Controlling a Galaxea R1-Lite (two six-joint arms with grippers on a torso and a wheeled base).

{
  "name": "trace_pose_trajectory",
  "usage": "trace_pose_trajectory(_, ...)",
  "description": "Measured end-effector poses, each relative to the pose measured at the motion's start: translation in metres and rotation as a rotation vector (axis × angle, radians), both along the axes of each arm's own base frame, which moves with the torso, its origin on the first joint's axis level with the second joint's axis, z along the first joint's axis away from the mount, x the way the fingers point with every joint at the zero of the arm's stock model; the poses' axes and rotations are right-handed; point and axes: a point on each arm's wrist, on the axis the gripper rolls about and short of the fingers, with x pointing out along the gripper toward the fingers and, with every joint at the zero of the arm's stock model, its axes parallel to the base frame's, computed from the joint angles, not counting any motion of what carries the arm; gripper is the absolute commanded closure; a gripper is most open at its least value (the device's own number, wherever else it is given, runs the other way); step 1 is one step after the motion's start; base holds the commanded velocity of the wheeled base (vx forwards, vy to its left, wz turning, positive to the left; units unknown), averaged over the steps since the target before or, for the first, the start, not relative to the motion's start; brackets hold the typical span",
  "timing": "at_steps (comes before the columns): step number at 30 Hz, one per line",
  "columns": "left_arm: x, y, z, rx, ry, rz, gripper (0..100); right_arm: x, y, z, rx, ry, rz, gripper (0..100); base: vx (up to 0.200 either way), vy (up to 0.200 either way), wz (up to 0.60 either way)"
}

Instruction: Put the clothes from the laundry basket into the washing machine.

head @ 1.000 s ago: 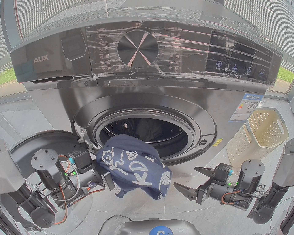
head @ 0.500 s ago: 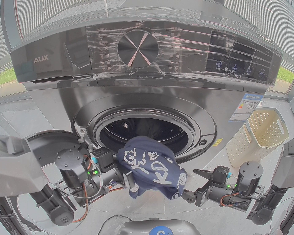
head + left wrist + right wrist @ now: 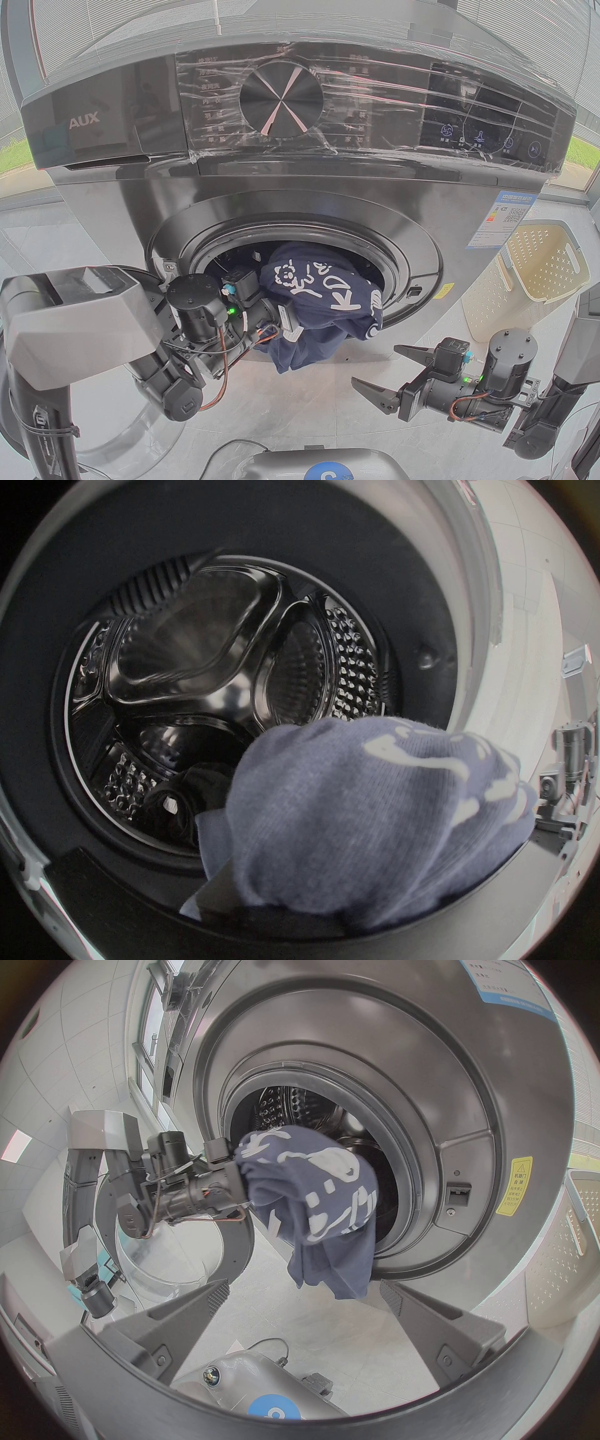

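Note:
A navy garment [image 3: 325, 294] with white print hangs over the lower lip of the washing machine's round opening [image 3: 400, 275], part inside and part drooping out in front. My left gripper [image 3: 289, 324] is shut on the garment at the left of the opening, its fingers buried in the cloth. In the left wrist view the garment [image 3: 375, 817] bulges before the steel drum [image 3: 206, 642], where a dark piece of clothing [image 3: 181, 799] lies at the bottom. My right gripper [image 3: 375, 365] hangs open low at the right, holding nothing. The right wrist view shows the garment [image 3: 312, 1191] at the opening.
A cream perforated laundry basket [image 3: 544, 269] stands tilted to the right of the machine. The machine's round door [image 3: 187, 1260] is swung open at the left, behind my left arm. Pale tiled floor [image 3: 325, 412] lies below the opening.
My left arm has carried the navy garment up and forward, from below and left of the opening onto its lip. The right gripper has stayed about where it was, open.

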Motion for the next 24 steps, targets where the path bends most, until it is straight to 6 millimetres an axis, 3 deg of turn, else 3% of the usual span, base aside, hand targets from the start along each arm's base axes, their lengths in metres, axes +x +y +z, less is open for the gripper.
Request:
trace_pose_trajectory(4, 0.016, -0.010, -0.002, -0.021, -0.021, 0.020, 100, 0.000, 0.000, 0.000, 0.000, 0.000, 0.000, 0, 0.000, 0.000, 0.00)
trace_pose_trajectory(11, 0.036, -0.022, -0.024, -0.013, -0.001, 0.036, 100, -0.003, 0.003, -0.001, -0.003, 0.003, 0.003, 0, 0.000, 0.000, 0.00)
trace_pose_trajectory(17, 0.064, -0.029, -0.028, 0.002, 0.024, 0.078, 100, -0.004, 0.005, -0.002, -0.004, 0.008, 0.004, 0, 0.000, 0.000, 0.00)
trace_pose_trajectory(24, 0.099, -0.035, -0.016, -0.025, -0.012, 0.135, 100, -0.006, 0.009, -0.004, -0.007, 0.017, 0.016, 0, 0.000, 0.000, 0.00)
